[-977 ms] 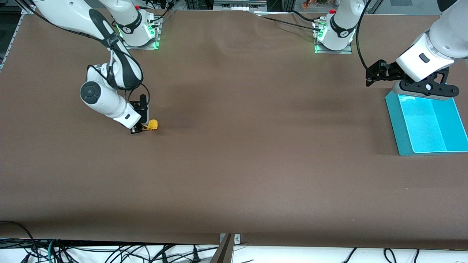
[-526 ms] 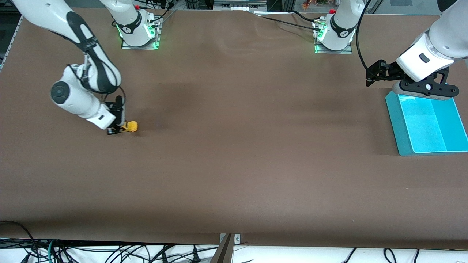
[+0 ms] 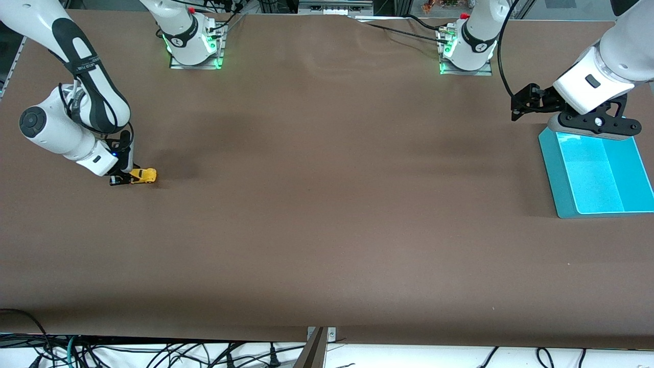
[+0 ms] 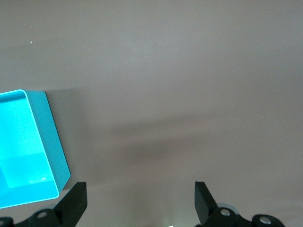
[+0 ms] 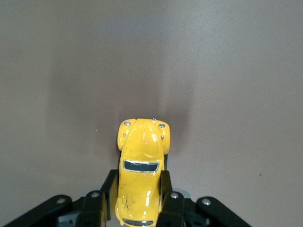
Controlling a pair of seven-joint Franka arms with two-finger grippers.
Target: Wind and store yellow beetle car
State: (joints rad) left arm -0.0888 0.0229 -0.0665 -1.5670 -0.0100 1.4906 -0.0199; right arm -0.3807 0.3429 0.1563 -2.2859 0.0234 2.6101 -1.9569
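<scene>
one brown table (image 3: 327, 204) | right gripper (image 3: 125, 176) jaws clamp yellow beetle car (image 3: 143, 175) | left gripper (image 4: 139, 201) jaws wide, over teal tray (image 3: 562, 189)

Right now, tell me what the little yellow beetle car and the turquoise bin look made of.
Small yellow beetle car, clamped in the right gripper: glossy painted shell, metal or hard plastic; highlights on the roof, scuffs near the rear. Turquoise rectangular bin under the left gripper: probably moulded plastic; smooth, uniform colour, rounded corners.

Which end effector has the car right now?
The right end effector, shut on the yellow beetle car. The left end effector hangs open over the blue tray.
</scene>
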